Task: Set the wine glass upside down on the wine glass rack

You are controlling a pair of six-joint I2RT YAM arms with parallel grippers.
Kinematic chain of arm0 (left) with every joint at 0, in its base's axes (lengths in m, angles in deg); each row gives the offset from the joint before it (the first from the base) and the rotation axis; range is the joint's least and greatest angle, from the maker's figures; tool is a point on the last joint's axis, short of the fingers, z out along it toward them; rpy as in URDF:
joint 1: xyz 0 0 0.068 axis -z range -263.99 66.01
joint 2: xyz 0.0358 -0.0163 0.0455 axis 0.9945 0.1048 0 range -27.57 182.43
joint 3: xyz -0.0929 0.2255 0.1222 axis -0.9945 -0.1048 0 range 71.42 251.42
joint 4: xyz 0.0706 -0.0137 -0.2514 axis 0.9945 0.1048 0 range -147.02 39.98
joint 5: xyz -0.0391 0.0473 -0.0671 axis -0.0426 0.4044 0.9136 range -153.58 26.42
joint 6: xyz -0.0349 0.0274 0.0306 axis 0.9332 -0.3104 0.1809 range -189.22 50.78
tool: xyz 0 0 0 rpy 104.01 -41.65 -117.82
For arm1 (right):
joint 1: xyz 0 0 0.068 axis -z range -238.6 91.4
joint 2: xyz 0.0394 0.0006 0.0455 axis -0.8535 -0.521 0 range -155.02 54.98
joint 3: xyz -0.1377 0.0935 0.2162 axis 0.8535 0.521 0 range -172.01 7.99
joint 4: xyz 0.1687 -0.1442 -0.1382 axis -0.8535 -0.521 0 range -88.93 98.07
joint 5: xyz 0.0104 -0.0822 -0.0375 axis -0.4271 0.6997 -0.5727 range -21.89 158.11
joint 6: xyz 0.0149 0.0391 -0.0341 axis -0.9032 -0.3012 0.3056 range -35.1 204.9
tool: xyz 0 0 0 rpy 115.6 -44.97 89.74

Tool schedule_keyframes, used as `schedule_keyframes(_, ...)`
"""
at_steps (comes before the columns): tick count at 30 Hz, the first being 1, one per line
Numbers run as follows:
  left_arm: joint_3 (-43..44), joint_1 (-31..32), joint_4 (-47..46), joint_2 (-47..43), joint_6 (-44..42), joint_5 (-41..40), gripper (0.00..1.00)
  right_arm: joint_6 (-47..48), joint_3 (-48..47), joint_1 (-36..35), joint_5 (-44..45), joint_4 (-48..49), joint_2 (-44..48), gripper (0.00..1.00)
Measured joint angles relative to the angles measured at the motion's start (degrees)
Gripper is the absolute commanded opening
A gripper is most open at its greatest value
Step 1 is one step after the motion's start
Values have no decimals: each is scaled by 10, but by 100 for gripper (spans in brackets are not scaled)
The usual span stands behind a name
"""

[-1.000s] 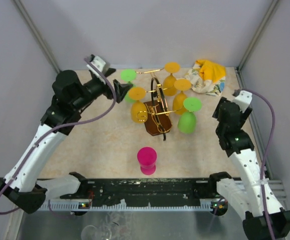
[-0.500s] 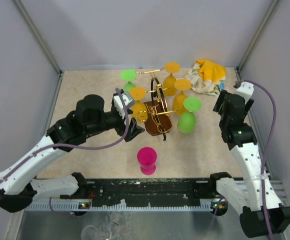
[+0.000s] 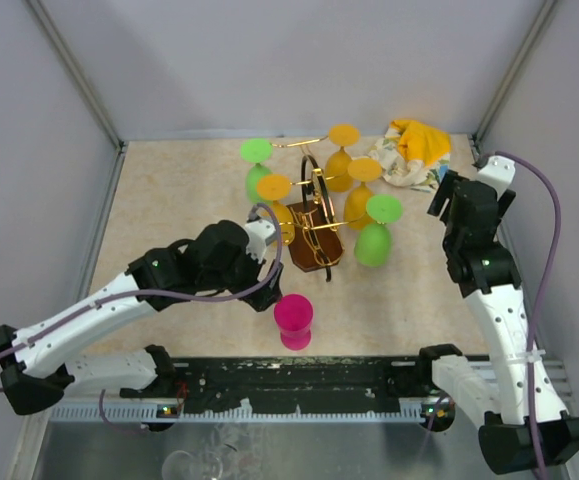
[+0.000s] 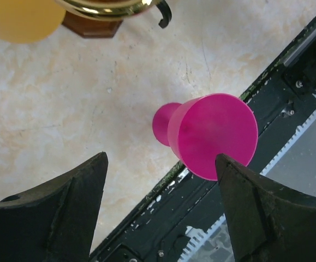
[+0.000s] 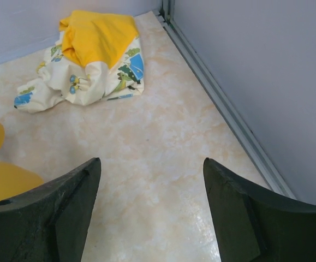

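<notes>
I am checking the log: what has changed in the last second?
The left gripper swung from the far left of the rack to the near edge and hovers open over the pink glass. Nothing gripped or released. Rack, cloth and pink glass stayed put.

No legible text, apparently.

Wine glass is magenta, rack gold and brown, cloth yellow

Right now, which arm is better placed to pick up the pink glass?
Left. The left gripper hangs open right by the pink glass, framed between its fingers. The right gripper, also open, faces the cloth in the far corner.
</notes>
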Motion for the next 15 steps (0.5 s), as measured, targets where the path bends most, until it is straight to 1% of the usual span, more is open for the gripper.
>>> schedule_keyframes(6,-4,26,19,42,39,0,79,7,-18,0,0,3,-5,78)
schedule_keyframes(9,-4,38,20,59,50,3,73,10,-18,0,0,2,-9,78)
schedule_keyframes(11,-4,44,20,65,56,4,68,10,-18,0,0,1,-10,78)
schedule_keyframes(13,-8,48,20,68,61,4,59,10,-18,0,0,1,-11,78)
schedule_keyframes(15,-13,50,20,70,66,4,48,10,-18,0,-1,2,-11,78)
